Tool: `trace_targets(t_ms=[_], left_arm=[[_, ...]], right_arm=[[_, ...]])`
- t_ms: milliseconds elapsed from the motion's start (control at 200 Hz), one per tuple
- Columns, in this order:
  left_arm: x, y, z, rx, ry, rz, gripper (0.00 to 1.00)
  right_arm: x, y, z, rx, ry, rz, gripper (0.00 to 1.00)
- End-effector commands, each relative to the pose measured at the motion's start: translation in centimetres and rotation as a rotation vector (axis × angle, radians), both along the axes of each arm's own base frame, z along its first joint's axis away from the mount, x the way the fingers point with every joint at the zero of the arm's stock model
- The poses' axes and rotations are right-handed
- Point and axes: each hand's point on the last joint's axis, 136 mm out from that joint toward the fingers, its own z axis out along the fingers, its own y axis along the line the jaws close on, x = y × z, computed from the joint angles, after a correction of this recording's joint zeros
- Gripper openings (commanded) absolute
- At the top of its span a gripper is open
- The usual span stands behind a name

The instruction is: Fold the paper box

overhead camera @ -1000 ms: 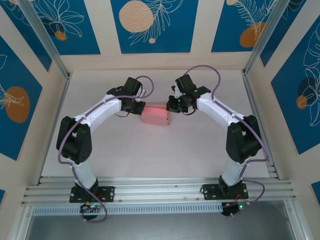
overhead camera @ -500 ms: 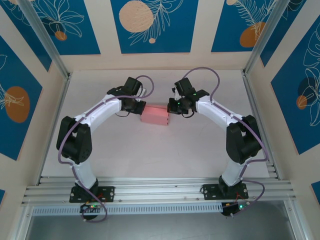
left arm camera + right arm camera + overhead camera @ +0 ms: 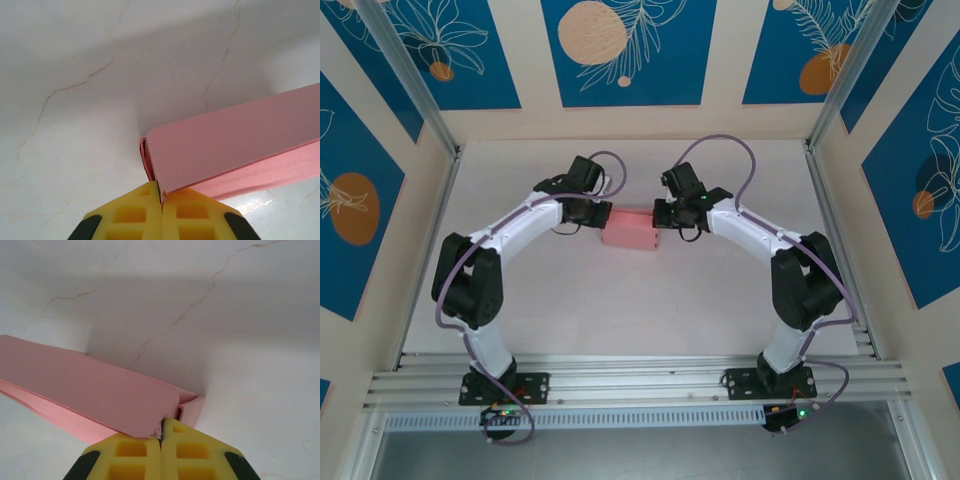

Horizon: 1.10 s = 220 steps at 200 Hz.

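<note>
While the paper box (image 3: 630, 230) lies far-centre on the table (image 3: 620, 320), the left gripper (image 3: 161, 196) and right gripper (image 3: 161, 429), each pressed together, meet its left and right ends, probably bracing it so the end flaps seat.

Premises: a robotics test cell of laboratory type. Evidence: two white robot arms, left arm (image 3: 510, 235) and right arm (image 3: 760, 235), bolted to an aluminium rail (image 3: 640, 380). Extruded metal frame posts (image 3: 410, 75) enclose a white veined surface (image 3: 620, 310). Printed blue wall panels (image 3: 620, 50) surround it. Purple cabling (image 3: 725, 140) runs exposed.
</note>
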Motion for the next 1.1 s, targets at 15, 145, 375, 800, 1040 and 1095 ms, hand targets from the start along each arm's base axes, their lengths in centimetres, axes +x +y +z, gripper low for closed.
trace_targets(t_ms=[15, 145, 375, 800, 1040, 1095], left_arm=[[-2.8, -0.9, -2.1, -0.035, 0.105, -0.033, 0.01], [-2.9, -0.8, -2.0, -0.055, 0.089, -0.02, 0.03], [-3.1, -0.9, -1.1, -0.123, 0.061, -0.007, 0.19], [-3.4, -1.2, 1.8, -0.226, 0.02, -0.006, 0.63], [-2.9, -0.2, 3.2, -0.254, -0.032, 0.06, 0.94], [-2.7, 0.2, 3.5, -0.256, -0.051, 0.092, 1.0]], right_arm=[[-3.0, -0.1, -3.7, -0.107, 0.078, 0.064, 0.0], [-3.1, 0.1, -3.9, -0.13, 0.054, 0.075, 0.0], [-3.1, 0.2, -3.8, -0.172, 0.021, 0.08, 0.0], [-3.0, 0.3, -3.5, -0.192, 0.004, 0.085, 0.0], [-3.0, 0.4, -3.5, -0.195, 0.004, 0.087, 0.0], [-3.0, 0.4, -3.4, -0.194, 0.002, 0.087, 0.0]])
